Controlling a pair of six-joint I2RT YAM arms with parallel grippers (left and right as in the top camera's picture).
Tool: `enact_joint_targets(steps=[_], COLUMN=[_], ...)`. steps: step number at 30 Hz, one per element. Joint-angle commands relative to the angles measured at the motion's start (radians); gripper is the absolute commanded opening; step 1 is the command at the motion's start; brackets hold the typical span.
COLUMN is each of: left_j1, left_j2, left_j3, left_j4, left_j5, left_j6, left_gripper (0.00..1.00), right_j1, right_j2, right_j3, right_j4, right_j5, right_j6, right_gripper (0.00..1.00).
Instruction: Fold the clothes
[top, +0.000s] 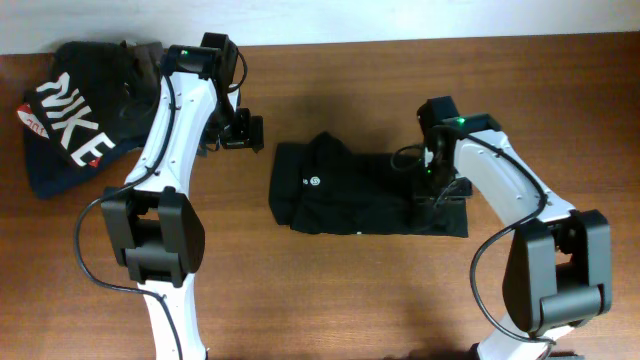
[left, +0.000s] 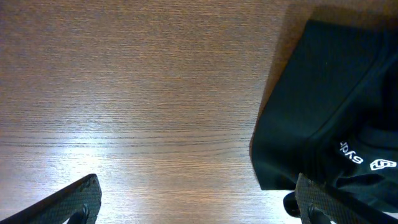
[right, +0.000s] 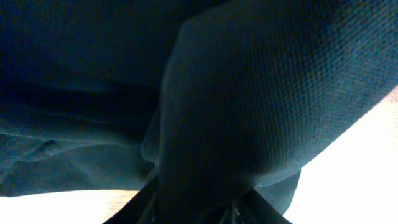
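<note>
Wood table (top: 350, 295) bears black T-shirt (top: 340, 195); left claw (left: 198, 198) gapes empty, right claw (top: 431, 188) fabric-smothered, grip unclear.

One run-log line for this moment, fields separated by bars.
black T-shirt: partly folded | left gripper: open, empty, at shirt edge | right gripper: on shirt, fabric hides jaws

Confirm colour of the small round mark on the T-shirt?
White round mark on the black T-shirt; clearest in the overhead view.
</note>
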Motion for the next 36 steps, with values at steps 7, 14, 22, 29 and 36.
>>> enact_joint_targets(steps=[7,14,22,29,36], left_j1=[0.000,0.000,0.000,0.000,0.000], left_j2=[-0.018,-0.018,-0.018,-0.018,-0.018], left_j3=[0.010,0.010,0.009,0.009,0.009], left_j4=[-0.002,-0.002,-0.003,-0.002,0.013], left_j5=[0.011,0.011,0.011,0.011,0.011], left_j6=[-0.005,-0.005,-0.005,-0.005,-0.005], left_gripper=[0.99,0.99,0.99,0.99,0.99], right_j1=[0.123,0.196,0.145,-0.110,-0.339], right_j2=[0.012,0.012,-0.068,-0.190,-0.051], right_j3=[-0.019,-0.019,0.056,0.137,0.099], right_j4=[0.097,0.101,0.090,0.077,0.025], right_j5=[-0.153,-0.192,-0.207,-0.599,-1.046], right_j6=[0.079,0.080,0.156,-0.070,-0.376], right_gripper=[0.40,0.63,0.52,0.52,0.59])
